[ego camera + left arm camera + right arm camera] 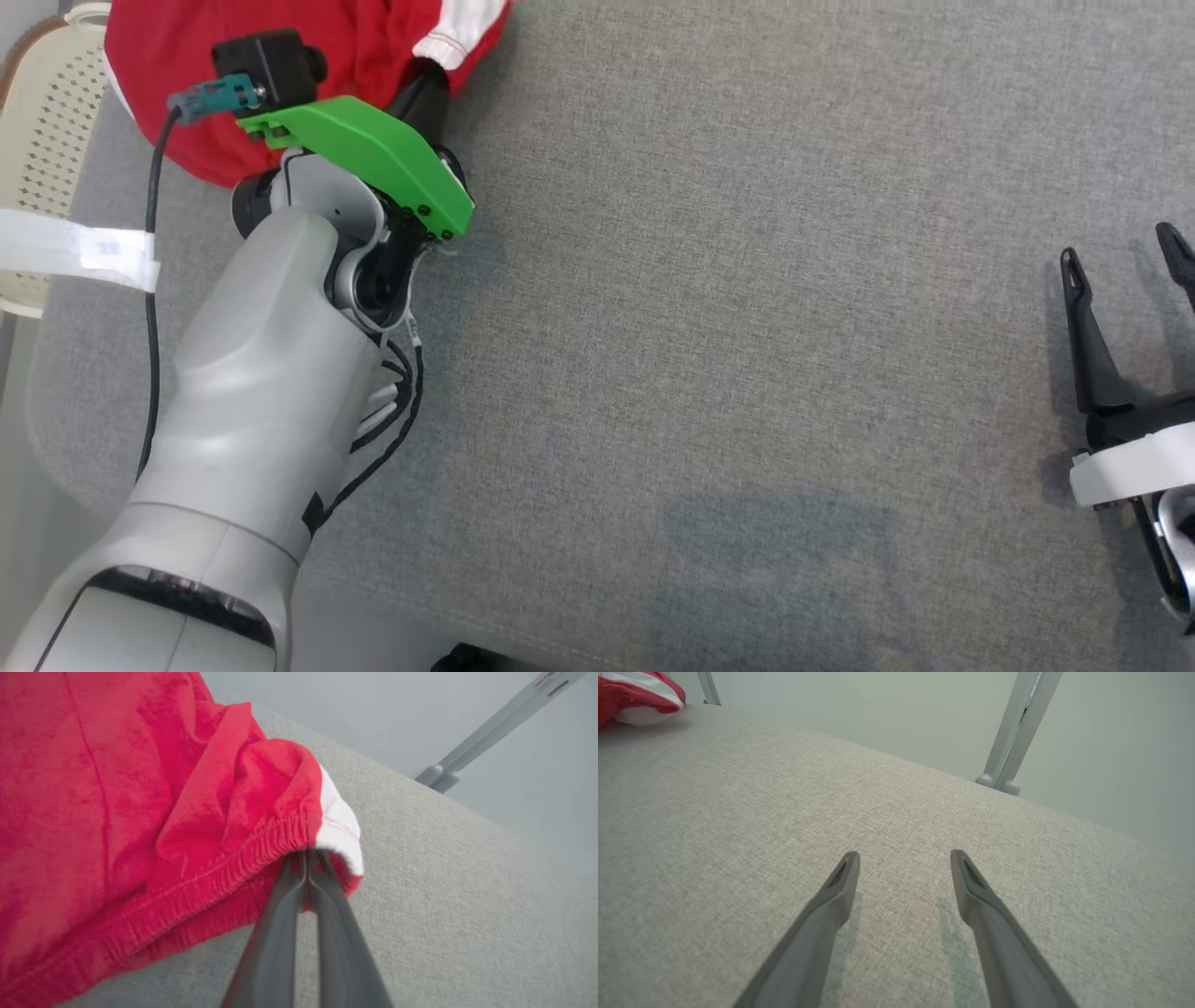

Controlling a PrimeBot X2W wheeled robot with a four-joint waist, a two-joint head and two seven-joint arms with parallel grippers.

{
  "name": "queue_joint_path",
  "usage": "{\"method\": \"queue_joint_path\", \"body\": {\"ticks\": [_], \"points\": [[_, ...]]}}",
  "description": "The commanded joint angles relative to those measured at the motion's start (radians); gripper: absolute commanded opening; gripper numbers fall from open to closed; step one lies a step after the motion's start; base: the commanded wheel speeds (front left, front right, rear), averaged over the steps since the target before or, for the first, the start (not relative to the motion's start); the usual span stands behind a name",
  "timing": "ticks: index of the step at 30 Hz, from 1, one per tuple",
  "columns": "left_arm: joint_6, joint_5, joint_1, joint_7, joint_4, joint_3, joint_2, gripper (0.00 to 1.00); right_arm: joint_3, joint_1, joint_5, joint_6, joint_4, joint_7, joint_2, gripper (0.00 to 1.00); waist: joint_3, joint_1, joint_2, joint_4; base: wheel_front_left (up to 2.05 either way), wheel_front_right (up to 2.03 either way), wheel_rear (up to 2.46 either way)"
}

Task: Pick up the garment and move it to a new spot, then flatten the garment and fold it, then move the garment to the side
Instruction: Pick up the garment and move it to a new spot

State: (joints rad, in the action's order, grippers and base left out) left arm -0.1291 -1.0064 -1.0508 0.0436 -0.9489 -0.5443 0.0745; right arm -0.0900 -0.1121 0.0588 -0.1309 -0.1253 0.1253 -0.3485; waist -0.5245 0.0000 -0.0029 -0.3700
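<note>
While clamping the left gripper [308,856] fully closed on the garment [117,812]'s elastic hem at the table [747,327]'s far left corner, probably worth lifting slowly, watching for slip, steering toward the middle; holding the right gripper [904,858] spread wide, empty, well apart.

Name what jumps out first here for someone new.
The red garment, bunched far left on the grey surface, with the left gripper shut on its elastic hem. Then the bright green bracket on that wrist. The right gripper sits open, low at the right.
</note>
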Motion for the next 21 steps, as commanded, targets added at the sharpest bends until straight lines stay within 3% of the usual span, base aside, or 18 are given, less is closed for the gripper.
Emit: {"method": "queue_joint_path", "body": {"ticks": [1, 6, 11, 16, 18, 21], "points": [[-0.002, -0.003, 0.026, -0.004, 0.033, -0.013, 0.008, 0.0, -0.001, -0.001, 0.001, 0.0, 0.013, 0.014, 0.01, 1.0, 0.025, 0.0, 0.0029, -0.005, 0.0, 0.0, 0.0], [-0.002, -0.022, 0.092, -0.047, 0.23, -0.078, 0.044, 0.0, 0.013, -0.02, -0.001, 0.0, 0.078, 0.066, 0.063, 1.0, 0.073, 0.0, 0.0029, 0.014, 0.0, 0.0, 0.0], [0.011, -0.038, 0.169, -0.138, 0.471, -0.13, 0.073, 0.0, 0.028, -0.051, -0.003, 0.0, 0.148, 0.111, 0.123, 1.0, 0.132, 0.0, 0.0029, 0.073, 0.0, 0.0, 0.0], [0.1, -0.062, 0.221, -0.251, 0.763, -0.167, 0.085, 0.0, 0.045, -0.085, 0.004, 0.0, 0.215, 0.136, 0.184, 1.0, 0.181, 0.0, 0.0029, 0.172, 0.0, 0.0, 0.0], [0.159, -0.096, 0.221, -0.317, 0.924, -0.183, 0.058, 0.0, 0.042, -0.096, 0.008, 0.0, 0.241, 0.141, 0.212, 1.0, 0.203, 0.0, 0.0029, 0.231, 0.0, 0.0, 0.0], [0.221, -0.14, 0.203, -0.353, 1.057, -0.178, 0.024, 0.0, 0.026, -0.094, 0.02, 0.0, 0.235, 0.141, 0.239, 1.0, 0.221, 0.0, 0.0029, 0.284, 0.0, 0.0, 0.0]]}}
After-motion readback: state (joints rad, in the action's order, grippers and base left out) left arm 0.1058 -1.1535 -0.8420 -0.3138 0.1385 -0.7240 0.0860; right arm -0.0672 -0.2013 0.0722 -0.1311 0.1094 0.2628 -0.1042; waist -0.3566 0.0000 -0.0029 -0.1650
